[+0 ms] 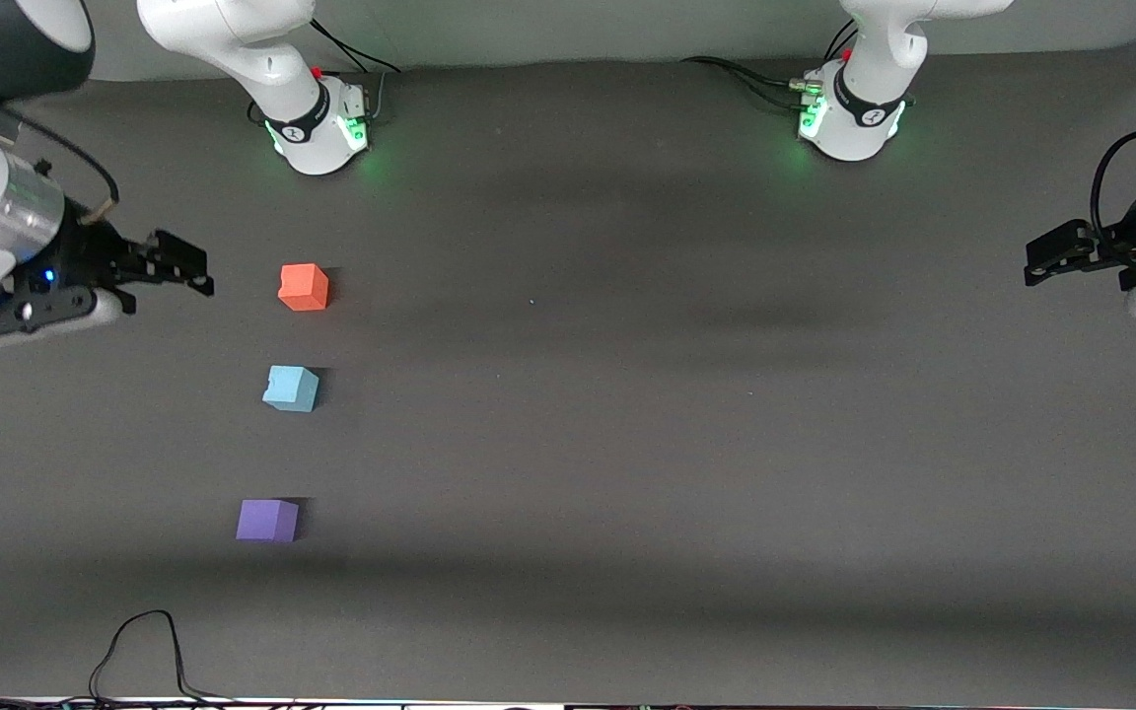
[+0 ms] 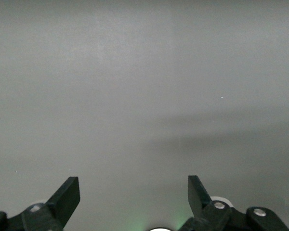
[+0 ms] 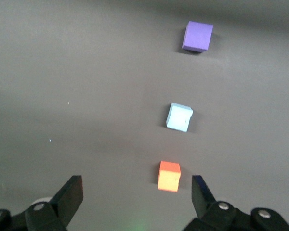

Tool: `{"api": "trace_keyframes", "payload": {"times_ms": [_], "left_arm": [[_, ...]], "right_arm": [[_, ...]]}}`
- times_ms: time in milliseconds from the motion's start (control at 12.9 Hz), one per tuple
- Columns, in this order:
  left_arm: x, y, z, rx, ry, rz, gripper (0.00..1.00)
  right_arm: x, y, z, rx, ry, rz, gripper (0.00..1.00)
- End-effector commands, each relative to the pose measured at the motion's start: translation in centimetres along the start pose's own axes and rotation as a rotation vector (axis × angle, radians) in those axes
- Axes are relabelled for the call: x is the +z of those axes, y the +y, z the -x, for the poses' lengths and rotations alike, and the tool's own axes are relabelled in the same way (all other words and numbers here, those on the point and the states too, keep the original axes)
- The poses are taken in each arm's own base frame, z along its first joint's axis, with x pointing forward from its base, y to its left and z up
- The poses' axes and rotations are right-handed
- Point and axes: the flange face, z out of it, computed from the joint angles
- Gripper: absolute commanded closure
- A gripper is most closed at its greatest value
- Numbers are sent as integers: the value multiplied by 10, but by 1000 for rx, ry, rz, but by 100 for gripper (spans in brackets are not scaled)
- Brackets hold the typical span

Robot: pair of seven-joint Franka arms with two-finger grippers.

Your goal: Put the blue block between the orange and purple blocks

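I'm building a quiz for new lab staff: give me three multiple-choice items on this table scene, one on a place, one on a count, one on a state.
1. Where is the blue block?
A. On the table between the orange block and the purple block
B. On top of the purple block
C. In a gripper

2. How many blocks are on the table?
A. Two
B. Three
C. Five

3. What state is the right gripper in?
A. Shut on the orange block
B. Shut, empty
C. Open, empty

Answers:
1 A, the three sit in a line with blue in the middle.
2 B, one of each colour.
3 C, its fingers stand apart with nothing between.
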Motion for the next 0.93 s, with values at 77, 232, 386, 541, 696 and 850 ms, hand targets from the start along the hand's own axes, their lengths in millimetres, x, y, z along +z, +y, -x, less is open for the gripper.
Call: {"api": "trace_keyframes", "payload": {"times_ms": [77, 232, 386, 541, 696, 850], "left_arm": [[-8, 2, 6, 4, 6, -15, 0], [-9, 2, 7, 2, 8, -15, 0], [-8, 2, 5, 3, 15, -15, 0], [-9, 2, 5, 2, 26, -17, 0], [-9, 3, 5, 4, 26, -16, 0], [-9, 3, 5, 4, 25, -16, 0]], "right_arm": [[6, 7, 29, 37, 2, 41, 0], [8, 10, 26, 40, 11, 30, 0], [11, 22, 24, 52, 29, 26, 0], [13, 33, 24, 58, 29, 4, 0], [12, 41, 23, 56, 33, -19, 0], [12, 41, 23, 54, 34, -17, 0]]}}
